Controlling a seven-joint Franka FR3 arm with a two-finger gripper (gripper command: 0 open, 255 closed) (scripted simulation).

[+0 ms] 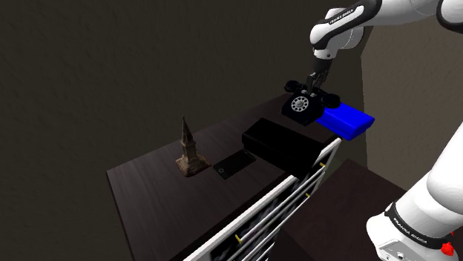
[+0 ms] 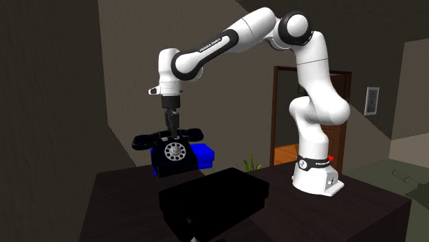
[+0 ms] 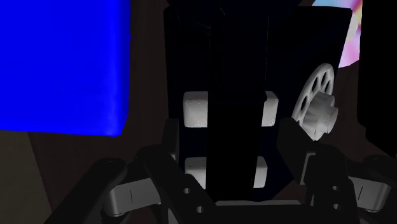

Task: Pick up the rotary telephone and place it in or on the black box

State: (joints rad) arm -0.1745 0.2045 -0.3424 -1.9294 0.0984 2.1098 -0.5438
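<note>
Dark tabletop (image 1: 148, 178), black box (image 1: 286, 144), blue box (image 1: 349, 120), tower figurine (image 1: 189, 148) (upright)

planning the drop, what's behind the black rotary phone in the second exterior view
A bright blue flat box lies behind the black rotary telephone, which hides much of it. The claw clasps the telephone from above.

White arm (image 2: 316, 75), dark joints (image 2: 184, 67), black end effector (image 2: 173, 132).

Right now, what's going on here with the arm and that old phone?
The white arm's gripper is shut on the black rotary telephone, clasping it from above, beside a blue block. The black box sits nearby on the dark tabletop with nothing on it, so the phone is not yet placed there.
</note>
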